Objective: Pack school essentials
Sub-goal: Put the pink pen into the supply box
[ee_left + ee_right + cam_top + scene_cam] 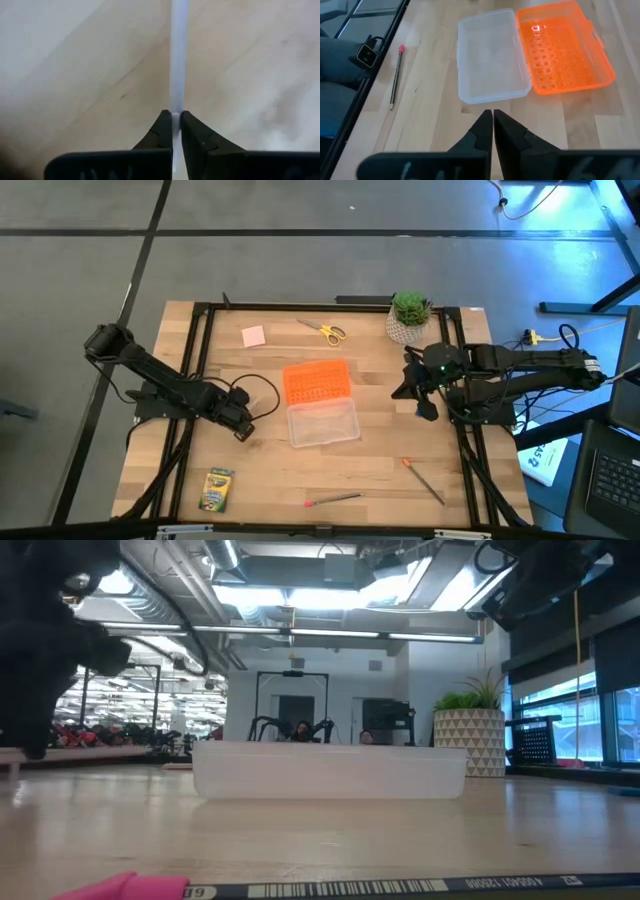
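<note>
Our left end effector [173, 116], low over the worktop [380, 470] left of the clear case [323, 423], is clenched on a thin pale stick [179, 60] that could swivel or slip from that fingertip pinch, while our right end effector [493, 114] waits clenched and empty.

Orange lid [316, 383], clear case [323, 423], pink pad [253, 336], green-and-yellow crayon box [217, 489].
</note>
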`<action>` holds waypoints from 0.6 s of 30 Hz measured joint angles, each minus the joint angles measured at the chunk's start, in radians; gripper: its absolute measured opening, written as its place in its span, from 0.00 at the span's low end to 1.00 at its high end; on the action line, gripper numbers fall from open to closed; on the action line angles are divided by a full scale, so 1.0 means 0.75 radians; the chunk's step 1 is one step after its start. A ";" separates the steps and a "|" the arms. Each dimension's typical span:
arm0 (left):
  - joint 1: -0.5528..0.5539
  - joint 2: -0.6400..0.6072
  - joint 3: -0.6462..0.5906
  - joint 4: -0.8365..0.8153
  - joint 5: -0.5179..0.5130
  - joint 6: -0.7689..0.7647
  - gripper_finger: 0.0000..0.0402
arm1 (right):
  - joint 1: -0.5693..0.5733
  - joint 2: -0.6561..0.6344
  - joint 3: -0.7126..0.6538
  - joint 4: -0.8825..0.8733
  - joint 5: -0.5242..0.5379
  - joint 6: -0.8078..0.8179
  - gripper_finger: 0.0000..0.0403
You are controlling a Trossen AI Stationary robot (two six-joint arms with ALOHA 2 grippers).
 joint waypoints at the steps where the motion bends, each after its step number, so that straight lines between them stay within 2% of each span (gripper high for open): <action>1: 0.000 -0.001 0.023 0.008 -0.011 0.020 0.01 | 0.004 0.000 0.000 0.000 0.000 0.000 0.05; 7: 0.003 -0.002 0.171 -0.021 -0.109 0.207 0.01 | 0.015 0.000 0.000 0.001 0.000 0.000 0.05; 11: 0.034 -0.003 0.278 -0.022 -0.123 0.423 0.01 | 0.015 0.000 -0.001 0.001 0.001 -0.002 0.05; 18: 0.148 0.027 0.356 0.204 -0.118 0.862 0.01 | 0.015 0.000 -0.001 0.001 0.001 0.000 0.05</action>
